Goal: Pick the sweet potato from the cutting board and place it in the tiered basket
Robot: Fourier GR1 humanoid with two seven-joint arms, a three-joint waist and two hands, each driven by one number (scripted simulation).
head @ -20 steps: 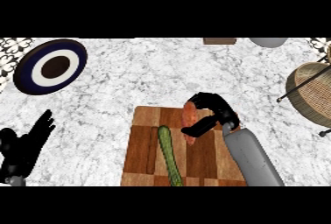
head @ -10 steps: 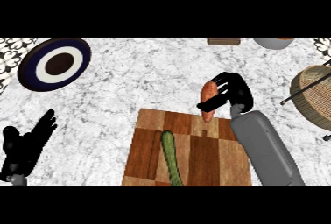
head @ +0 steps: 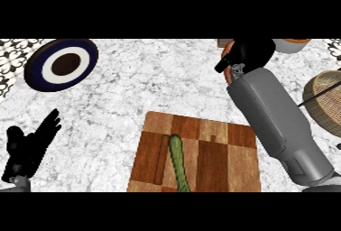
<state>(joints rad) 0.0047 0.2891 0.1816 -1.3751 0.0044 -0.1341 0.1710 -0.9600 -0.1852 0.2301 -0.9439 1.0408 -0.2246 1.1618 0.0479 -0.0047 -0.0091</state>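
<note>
Above the counter's far edge, my right hand (head: 248, 55) is clutching the sweet potato (head: 228, 46), mid-carry. Next: I'm judging a swing rightward to the tiered basket (head: 324, 100). My left hand (head: 26, 149) is resting w/ fingers straight.

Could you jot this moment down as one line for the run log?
right robot hand: shut on sweet potato, lifted | cutting board: cucumber only | left robot hand: open

- You are looking at an evenly, brightly lit marble counter (head: 153, 76), with no glare.
- The cucumber (head: 178, 162) is casting only a faint shadow onto the cutting board (head: 213, 153).
</note>
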